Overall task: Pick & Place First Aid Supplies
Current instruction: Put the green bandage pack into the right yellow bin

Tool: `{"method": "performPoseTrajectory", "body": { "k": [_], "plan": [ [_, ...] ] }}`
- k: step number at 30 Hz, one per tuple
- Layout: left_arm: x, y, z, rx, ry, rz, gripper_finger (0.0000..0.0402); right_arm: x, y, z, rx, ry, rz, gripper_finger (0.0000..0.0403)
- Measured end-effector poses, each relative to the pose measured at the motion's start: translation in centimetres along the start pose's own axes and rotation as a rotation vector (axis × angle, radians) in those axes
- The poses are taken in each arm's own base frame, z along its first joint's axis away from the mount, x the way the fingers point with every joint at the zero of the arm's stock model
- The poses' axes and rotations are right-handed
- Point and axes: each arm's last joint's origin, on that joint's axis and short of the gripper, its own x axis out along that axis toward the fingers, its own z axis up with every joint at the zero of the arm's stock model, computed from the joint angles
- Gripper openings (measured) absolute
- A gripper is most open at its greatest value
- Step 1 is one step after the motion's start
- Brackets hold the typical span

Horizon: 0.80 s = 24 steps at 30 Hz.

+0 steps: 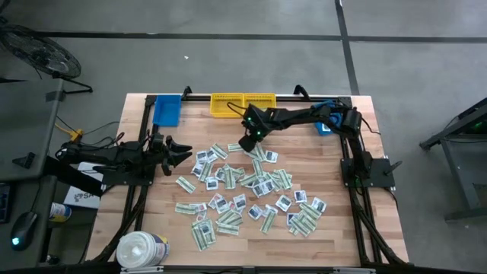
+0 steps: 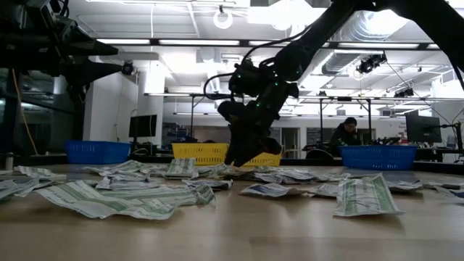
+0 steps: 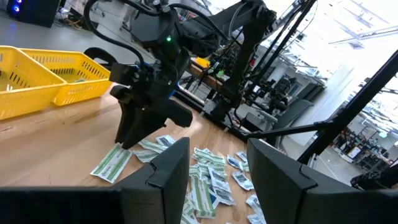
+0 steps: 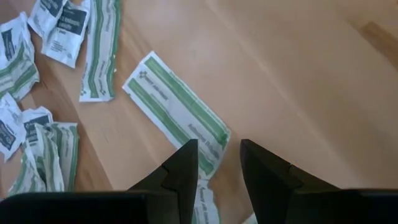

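the right claw [image 1: 247,144] hangs low over the far edge of the scattered first aid supplies [image 1: 251,190], its fingers [image 4: 186,168] apart with nothing between them, poised over one long green-striped packet [image 4: 177,112] lying flat on the wooden counter [image 1: 342,228]. the rest of the packets spread across the middle and near part of the counter. the left claw [image 1: 183,149] waits at the counter's left side, raised, fingers apart and empty. yellow bins [image 1: 242,105] sit along the far edge.
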Motion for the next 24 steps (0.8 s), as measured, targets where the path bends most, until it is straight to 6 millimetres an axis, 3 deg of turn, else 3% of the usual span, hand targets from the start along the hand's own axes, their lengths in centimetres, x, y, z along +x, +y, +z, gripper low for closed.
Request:
{"method": "performPoseTrajectory", "body": {
  "k": [18,24],
  "plan": [
    [0.0,0.0,0.0,0.0,0.0,0.0,0.0161,0.4,1.1,-0.4,-0.044,-0.036,-0.068,0.0114],
    [0.0,0.0,0.0,0.0,0.0,0.001,0.0161,0.4,1.1,-0.5,-0.06,-0.03,-0.097,0.0086]
  ]
}}
